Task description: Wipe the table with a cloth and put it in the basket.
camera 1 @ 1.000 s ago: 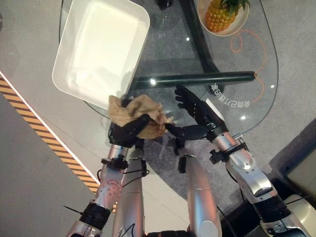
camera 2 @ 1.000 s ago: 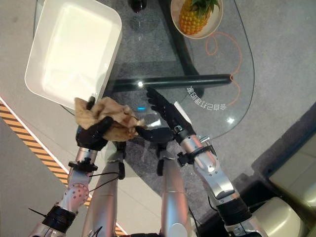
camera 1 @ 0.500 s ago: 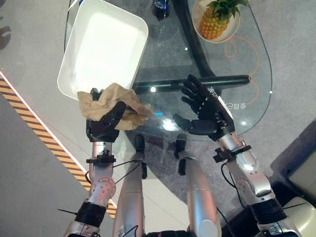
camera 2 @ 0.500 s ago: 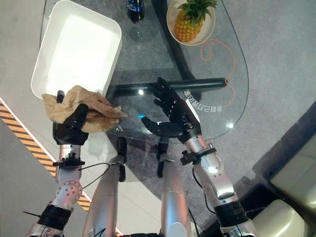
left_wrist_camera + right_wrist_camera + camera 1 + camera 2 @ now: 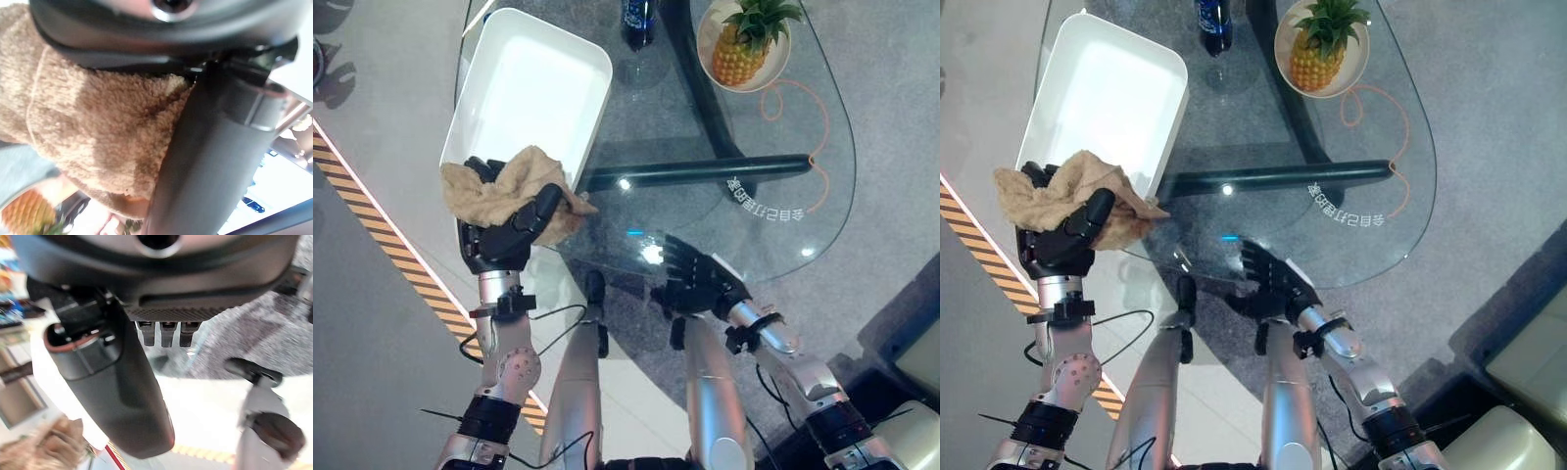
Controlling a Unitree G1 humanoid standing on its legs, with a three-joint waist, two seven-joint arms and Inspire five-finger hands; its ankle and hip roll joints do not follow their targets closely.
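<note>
Cloth bunched crosswise in left hand, at basket rim.

The tan fluffy cloth was crumpled at the left of the frame, over the near rim of the white rectangular basket, which stood in the upper left.

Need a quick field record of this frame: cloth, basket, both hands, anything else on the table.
cloth: tan terry cloth, bunched, held up at the basket's near corner, not yet inside
basket: white rectangular basket, on the glass table's left end, nothing in it
left hand: left hand, fingers curled round the cloth
right hand: right hand, at the table's near edge, fingers relaxed, holding nothing
other items: pineapple on a plate; dark bottle at the far edge
</note>
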